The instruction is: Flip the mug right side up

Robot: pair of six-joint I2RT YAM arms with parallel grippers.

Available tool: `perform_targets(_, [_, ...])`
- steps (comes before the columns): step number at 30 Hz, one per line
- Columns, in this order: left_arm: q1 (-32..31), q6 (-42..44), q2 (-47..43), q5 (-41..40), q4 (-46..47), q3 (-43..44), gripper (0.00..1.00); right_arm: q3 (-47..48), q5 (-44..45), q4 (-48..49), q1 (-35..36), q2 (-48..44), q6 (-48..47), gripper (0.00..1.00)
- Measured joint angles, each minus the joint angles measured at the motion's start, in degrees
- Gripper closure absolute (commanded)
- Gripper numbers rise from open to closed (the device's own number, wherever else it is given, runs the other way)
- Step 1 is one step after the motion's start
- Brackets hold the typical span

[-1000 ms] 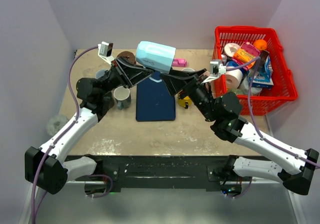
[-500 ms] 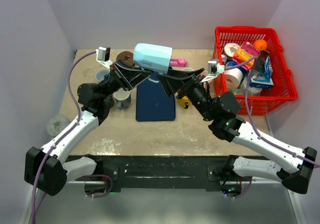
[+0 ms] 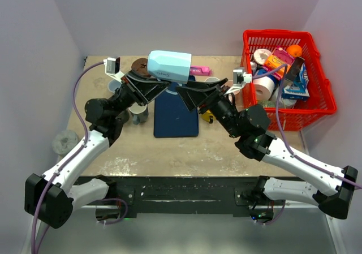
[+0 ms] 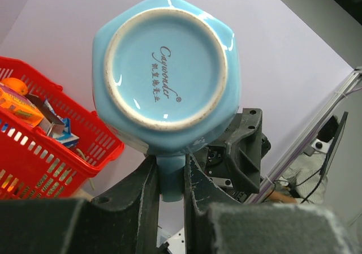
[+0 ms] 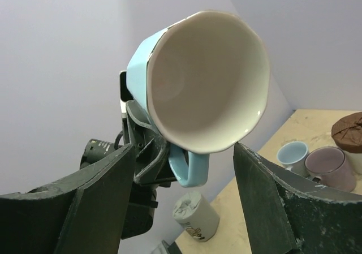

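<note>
Pinching the handle (image 4: 171, 177) between pressed-together fingers, the left claw (image 4: 169, 180) held the blue mug (image 4: 167, 73) in the air, off the surface (image 3: 169, 152) and above the dark blue mat (image 3: 175, 115). The handle hung on the mug's underside, so the grip was from below. The mug lay on its side with its long axis roughly level, running left to right between the two arms. Its base faced back at the left wrist, and its mouth pointed at the right claw (image 5: 181, 152).

The right claw was spread wide and empty. Its fingers (image 5: 102, 192) framed the rim in its wrist view, just beside the mouth. I couldn't tell whether the rim sat between them or just ahead, and no contact showed.

My read: the mug was half turned. A quarter roll about the handle grip would bring the mouth up. The left arm owned it; the right was lined up on the axis for a handover or a steadying hold. The one-point grip on the handle could slip.
</note>
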Motion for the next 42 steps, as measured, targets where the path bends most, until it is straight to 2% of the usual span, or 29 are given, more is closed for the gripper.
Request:
perform_targets(7, [-0.33,3.04,-1.95,-1.84,-2.43,-0.2,1.0,-1.05,-0.35,-0.2,0.35,-0.72,0.46,0.27])
perform_targets(13, [-0.7,2.45,-1.62,-1.68,-1.49,-0.2,1.0,-1.14,-2.71,-0.07,0.35,-0.44,0.17,0.31])
perform_targets(20, [-1.07,0.76,-0.15,-1.22,0.2,-0.2,1.0,0.22,-6.91,0.9,0.35,3.48,-0.35,0.49])
perform_targets(22, [-1.07,0.66,-0.15,-1.2,0.31,-0.2,1.0,0.22,-7.04,0.94,0.35,3.98,-0.35,0.59])
perform_targets(24, [-1.14,0.52,-0.15,-1.2,0.63,-0.2,1.0,0.22,-7.02,1.18,0.35,4.0,-0.46,0.64])
perform_targets(28, [-1.38,-0.28,-0.15,-1.2,2.19,-0.2,1.0,0.11,-6.71,2.23,0.35,3.74,-0.39,0.62])
perform_targets(30, [-1.49,-0.28,-0.15,-0.98,2.62,-0.2,1.0,-0.5,-6.71,2.97,0.35,3.21,-0.42,0.52])
perform_targets(33, [-1.55,-0.35,-0.15,-0.85,2.73,-0.35,1.0,-1.27,-6.56,4.11,0.35,1.99,-0.44,0.47])
perform_targets(34, [-1.55,-0.52,-0.15,-0.83,2.84,-0.5,1.0,-1.4,-6.45,4.39,0.35,1.55,-0.46,0.48])
perform_targets(36, [-1.66,-0.85,-0.11,-0.81,3.3,-0.72,1.0,-1.42,-6.29,4.55,0.35,0.96,-0.48,0.59])
perform_targets(39, [-1.77,-1.68,-0.04,-0.74,4.59,-0.81,1.0,-1.42,-6.05,4.76,0.28,1.01,-0.74,0.67])
perform_targets(42, [-1.77,-2.05,-0.02,-0.63,5.46,-0.83,1.0,-1.42,-5.88,4.81,0.28,1.01,-0.74,0.68])
